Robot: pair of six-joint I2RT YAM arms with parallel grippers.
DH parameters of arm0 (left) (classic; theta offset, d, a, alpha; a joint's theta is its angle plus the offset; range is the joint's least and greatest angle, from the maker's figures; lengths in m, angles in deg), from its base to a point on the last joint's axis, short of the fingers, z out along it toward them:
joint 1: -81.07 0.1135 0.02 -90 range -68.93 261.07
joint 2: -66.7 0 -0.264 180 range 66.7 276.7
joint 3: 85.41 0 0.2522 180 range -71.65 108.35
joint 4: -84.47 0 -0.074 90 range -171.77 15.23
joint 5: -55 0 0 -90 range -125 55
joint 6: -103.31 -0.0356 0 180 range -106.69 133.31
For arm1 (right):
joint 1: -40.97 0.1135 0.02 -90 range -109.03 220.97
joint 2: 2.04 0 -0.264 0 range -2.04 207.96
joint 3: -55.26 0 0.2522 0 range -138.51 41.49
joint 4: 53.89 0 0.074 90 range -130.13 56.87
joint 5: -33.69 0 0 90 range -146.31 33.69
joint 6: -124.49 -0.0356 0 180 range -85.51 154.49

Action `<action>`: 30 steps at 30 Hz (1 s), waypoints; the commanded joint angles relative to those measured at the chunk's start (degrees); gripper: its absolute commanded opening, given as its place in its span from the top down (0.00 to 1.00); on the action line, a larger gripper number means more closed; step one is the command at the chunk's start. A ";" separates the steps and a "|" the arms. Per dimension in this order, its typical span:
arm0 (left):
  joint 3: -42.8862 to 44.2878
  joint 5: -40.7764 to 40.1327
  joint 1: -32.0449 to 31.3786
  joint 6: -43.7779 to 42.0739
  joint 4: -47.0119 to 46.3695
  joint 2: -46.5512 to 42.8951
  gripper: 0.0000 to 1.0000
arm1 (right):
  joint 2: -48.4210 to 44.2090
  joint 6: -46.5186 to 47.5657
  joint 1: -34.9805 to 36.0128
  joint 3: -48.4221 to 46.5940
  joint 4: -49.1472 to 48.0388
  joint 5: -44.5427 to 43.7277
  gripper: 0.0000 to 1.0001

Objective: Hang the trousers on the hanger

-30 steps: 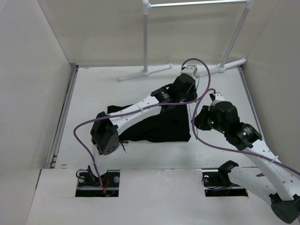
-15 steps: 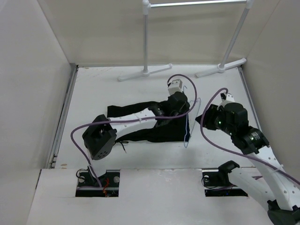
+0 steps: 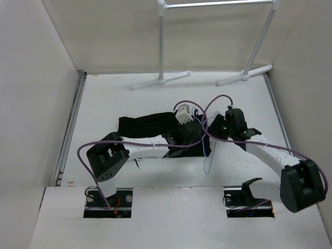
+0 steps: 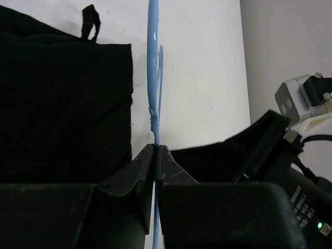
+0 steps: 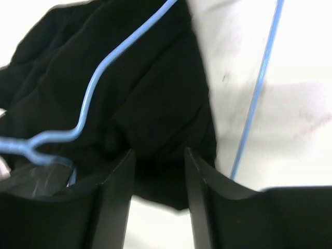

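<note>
Top external view: from their near-edge bases both arms fold inward to mid-table (image 3: 104,104), where the left gripper (image 4: 156,149), jaws pressed together, pinches the hanger (image 4: 154,78) wire beside the flat-lying trousers (image 3: 145,124), the right gripper (image 5: 158,155) hovers spread over their edge, and the garment rack (image 3: 161,46) stands beyond.

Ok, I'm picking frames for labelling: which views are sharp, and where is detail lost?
Top external: evenly lit and sharp. Left wrist: the thin pale-blue wire hanger is crisp, the left tool clamped on it dark and featureless. Right wrist: blurred throughout, the black soft fabric trousers nearly textureless.
</note>
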 commanded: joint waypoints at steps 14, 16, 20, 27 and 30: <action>-0.12 -9.19 -2.23 4.06 -0.77 5.87 1.00 | 13.74 -5.28 -3.93 7.10 -24.97 -1.80 0.38; 0.23 -10.68 -2.23 4.06 -0.68 6.49 1.00 | 14.37 -6.25 -4.02 7.63 -26.21 -0.05 0.38; -0.12 -13.59 -1.53 3.97 -1.30 6.67 1.00 | 15.85 -9.41 -3.41 7.81 -26.30 1.36 0.41; -0.82 -15.79 0.93 3.79 -2.79 5.09 1.00 | 16.67 -17.58 -2.52 10.96 -31.75 6.20 0.84; -1.26 -16.58 1.98 3.53 -2.97 3.68 1.00 | 10.78 -18.73 -3.58 12.29 -30.44 6.46 0.87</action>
